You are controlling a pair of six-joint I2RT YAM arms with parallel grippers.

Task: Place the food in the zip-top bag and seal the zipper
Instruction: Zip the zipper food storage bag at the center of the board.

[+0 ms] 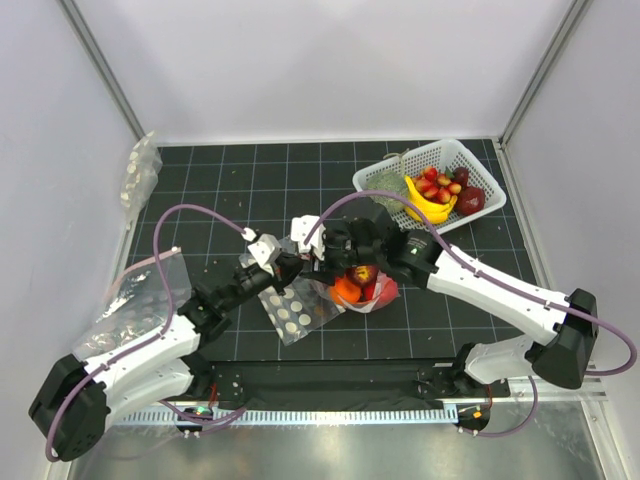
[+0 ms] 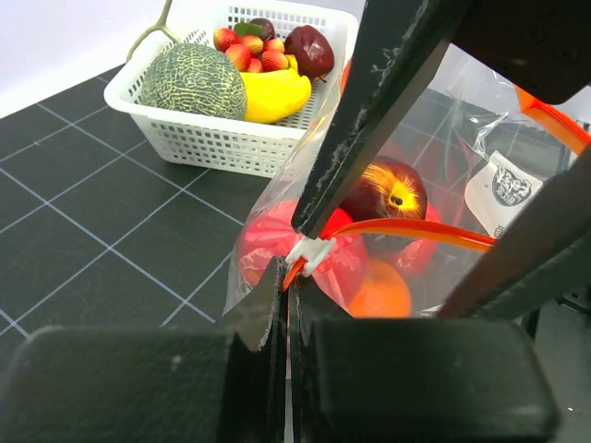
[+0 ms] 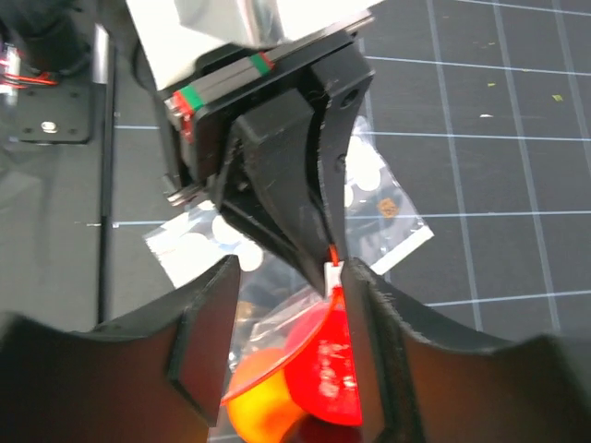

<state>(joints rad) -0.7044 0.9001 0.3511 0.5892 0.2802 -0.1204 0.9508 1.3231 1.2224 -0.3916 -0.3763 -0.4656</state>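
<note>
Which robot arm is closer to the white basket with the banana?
Right. The right gripper is at the zip-top bag, in front and left of the basket, its arm passing close by. The left gripper pinches the bag at almost the same spot, but its arm is farther away.

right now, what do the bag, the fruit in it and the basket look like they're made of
Bag: thin clear plastic film, glossy; it creases and its contents show through.
Fruit: probably hard plastic, shiny; bright highlights, colours too even for real.
Basket: white moulded plastic, matte; regular lattice walls.

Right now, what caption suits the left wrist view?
Left claw pinches the zip-top bag at its zipper; fruit inside, basket behind.
</note>
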